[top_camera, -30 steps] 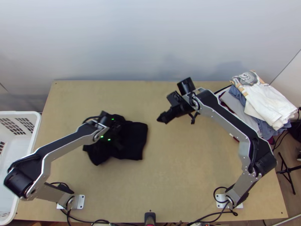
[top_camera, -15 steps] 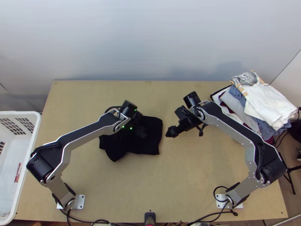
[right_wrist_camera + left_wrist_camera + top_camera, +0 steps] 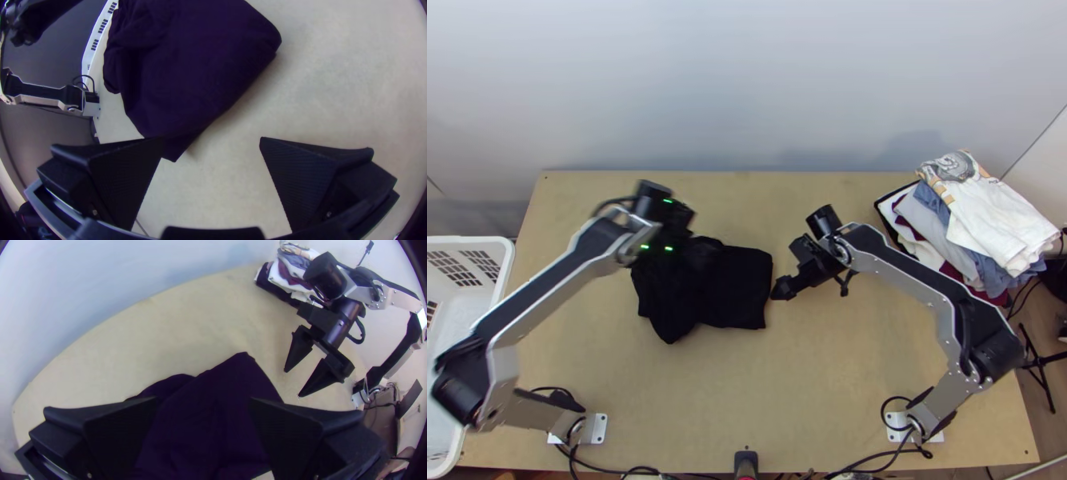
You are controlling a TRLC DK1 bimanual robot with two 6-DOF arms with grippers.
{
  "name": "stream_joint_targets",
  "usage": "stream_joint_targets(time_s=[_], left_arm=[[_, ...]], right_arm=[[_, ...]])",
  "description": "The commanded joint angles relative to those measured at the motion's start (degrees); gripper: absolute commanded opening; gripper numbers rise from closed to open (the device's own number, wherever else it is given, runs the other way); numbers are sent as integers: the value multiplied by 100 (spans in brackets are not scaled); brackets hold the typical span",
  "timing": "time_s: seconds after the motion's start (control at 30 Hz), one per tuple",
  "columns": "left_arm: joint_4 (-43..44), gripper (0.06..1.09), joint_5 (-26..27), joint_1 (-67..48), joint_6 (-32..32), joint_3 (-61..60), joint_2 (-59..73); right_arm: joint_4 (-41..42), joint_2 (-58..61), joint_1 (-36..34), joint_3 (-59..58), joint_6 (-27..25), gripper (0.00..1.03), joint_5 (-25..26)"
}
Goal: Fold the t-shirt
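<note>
Now left pincer [image 3: 681, 218] drawn back leftward, black t-shirt [image 3: 735, 288] unmoved

We could pass across the near bench [image 3: 811, 384], between the arms' bases, or along the strip between the black shirt [image 3: 735, 288] and the wall [image 3: 747, 80]. The left gripper [image 3: 680, 220] blocks the shirt's far left part from above; the right gripper [image 3: 782, 291] stands just beside its right edge. Clothes [image 3: 991, 220] crowd the far right corner, a basket [image 3: 505, 250] the left side.
</note>
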Motion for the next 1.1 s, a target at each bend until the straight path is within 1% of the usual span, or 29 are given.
stream_joint_targets(time_s=[0.0,0.1,0.23,0.4,0.73,0.8,0.83,0.87,0.93,1.0,1.07], left_arm=[[-499,105,3,832,711,-729,-1211],[-578,105,-14,1043,782,-1248,-1729],[-701,105,-32,1298,913,-1652,-2142],[-868,105,-41,1474,913,-1766,-2423],[-1000,105,-146,1518,913,-2162,-2757],[-1018,105,-155,1518,913,-2214,-2828],[-1018,105,-172,1518,913,-2250,-2880],[-1026,105,-208,1518,913,-2276,-2916],[-1070,105,-260,1527,913,-2329,-2968],[-1070,105,-269,1571,922,-2364,-3030],[-1079,105,-269,1623,975,-2373,-3047]], right_arm=[[372,367,191,199,179,98,-132],[583,587,253,331,258,98,-159],[829,877,288,498,372,98,-299],[1181,1105,376,498,618,98,-361],[1506,1580,683,736,759,98,-361],[1559,1729,736,823,777,98,-361],[1550,1773,745,903,785,95,-361],[1559,1791,745,973,785,89,-361],[1708,1791,745,1043,794,72,-361],[1981,1773,754,990,856,48,-361],[2192,1773,754,903,891,18,-361]])
